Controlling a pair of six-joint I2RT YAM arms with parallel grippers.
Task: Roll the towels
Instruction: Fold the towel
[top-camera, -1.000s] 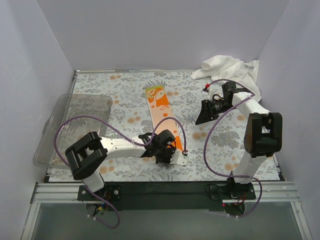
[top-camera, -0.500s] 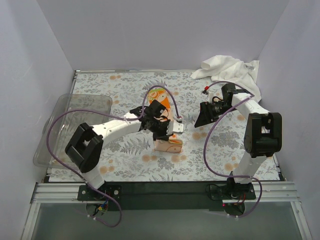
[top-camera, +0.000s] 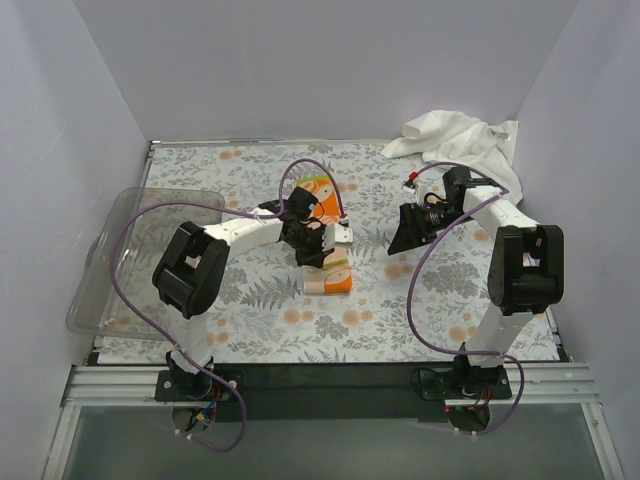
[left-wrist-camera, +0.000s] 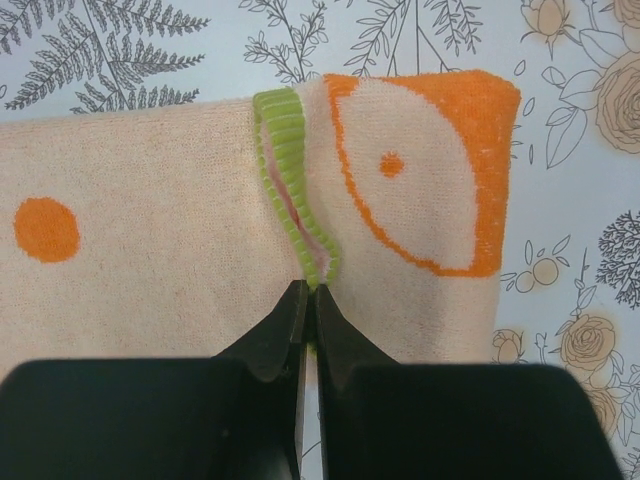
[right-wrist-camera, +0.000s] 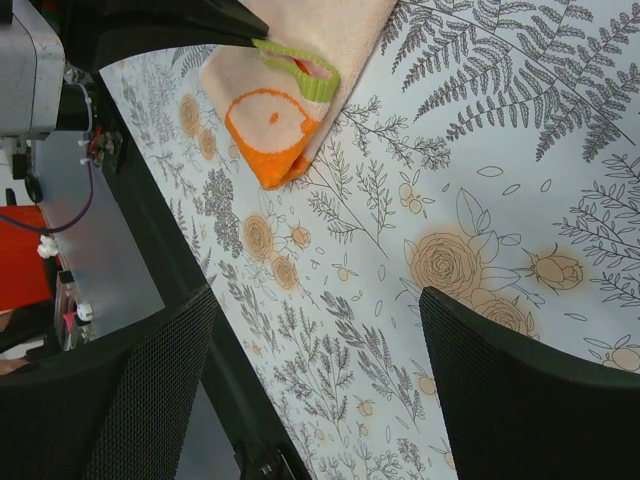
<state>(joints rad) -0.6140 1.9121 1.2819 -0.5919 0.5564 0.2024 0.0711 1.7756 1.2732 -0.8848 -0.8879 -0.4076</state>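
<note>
Since a second ago the left gripper (top-camera: 320, 243) has travelled away from the near table edge toward the middle, dragging one end of the printed cloth (top-camera: 330, 277) with it, so what lay as a long flat strip is now doubled over itself into a short, thick fold. In the left wrist view the jaws are clenched tight on the cloth's green hem (left-wrist-camera: 285, 170), which runs straight down into the fingertips (left-wrist-camera: 292, 318). On either side of that hem the cloth (left-wrist-camera: 150, 250) spreads flat: pale peach with an orange dot on one side, an orange-outlined shape on the other. From above, most of the fold lies just on the near side of the gripper, while a bit of the cloth's far end shows beyond it, partly covered by the wrist and a loop of purple cable (top-camera: 300, 170). The right gripper (top-camera: 408, 232) hangs to the right of the left one, apart from the cloth, with fern-patterned table covering (top-camera: 400, 310) between them. Its wrist view shows the fingers spread wide with nothing between them (right-wrist-camera: 315, 330), and the folded cloth (right-wrist-camera: 285, 110) lies well beyond the tips. The white towel (top-camera: 455, 140) sits crumpled in the far right corner, behind the right gripper. A clear plastic bin (top-camera: 160, 200) stands at the table's left side, beyond the left arm's elbow.
</note>
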